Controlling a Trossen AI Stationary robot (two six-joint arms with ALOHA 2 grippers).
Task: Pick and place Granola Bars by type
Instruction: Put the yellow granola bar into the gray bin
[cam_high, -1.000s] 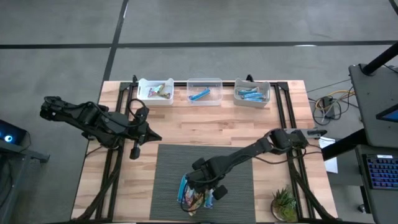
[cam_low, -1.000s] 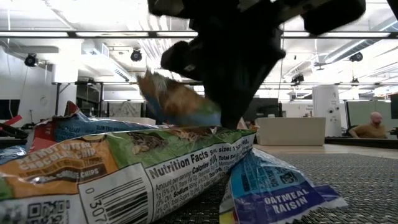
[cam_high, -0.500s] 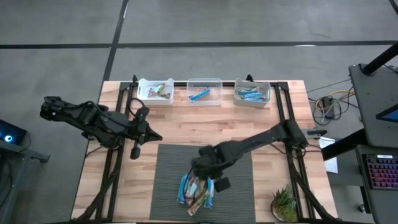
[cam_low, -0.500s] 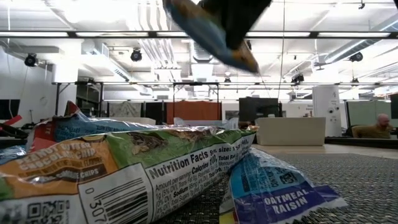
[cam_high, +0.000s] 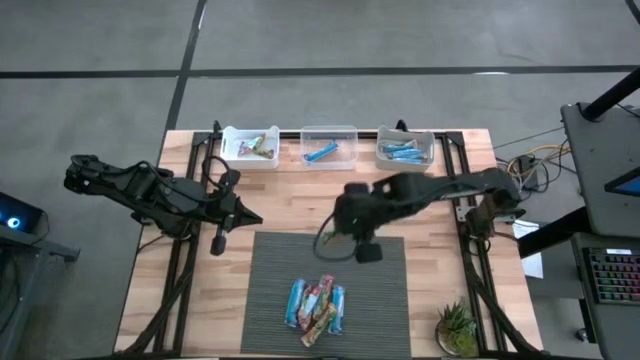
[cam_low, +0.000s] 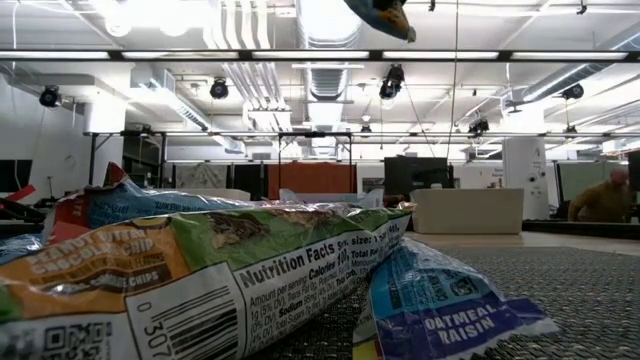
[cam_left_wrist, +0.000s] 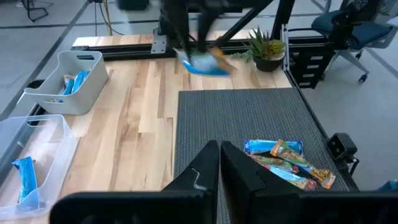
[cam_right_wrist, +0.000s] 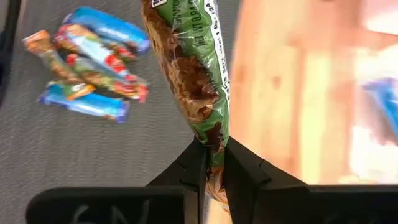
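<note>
A pile of granola bars (cam_high: 317, 303), blue and multicoloured, lies on the dark mat (cam_high: 275, 262) near the table's front edge; it also fills the low view (cam_low: 200, 270). Above the mat's far edge, my right gripper (cam_high: 345, 222) is shut on one green-wrapped bar (cam_right_wrist: 193, 68), which also shows in the left wrist view (cam_left_wrist: 202, 62) and at the top of the low view (cam_low: 385, 15). My left gripper (cam_left_wrist: 219, 152) waits shut and bare over the table's left side (cam_high: 250, 218). My right gripper pinches the green bar by one end (cam_right_wrist: 212, 142) between its two fingers (cam_right_wrist: 194, 163). The fingers slant down from above and lie along the bar. The bar hangs below them, lifted clear of the mat and the pile.
Three small bins stand along the far edge: a white one (cam_high: 250, 146) with green bars, a clear one (cam_high: 328, 147) with one blue bar, a third (cam_high: 405, 148) with several blue bars. A potted plant (cam_high: 457, 328) stands at the front right corner.
My right gripper has risen from the pile with the green bar and gone toward the table's far edge, rolling its wrist as it went. The bar is lifted clear; the other bars stay on the mat.
</note>
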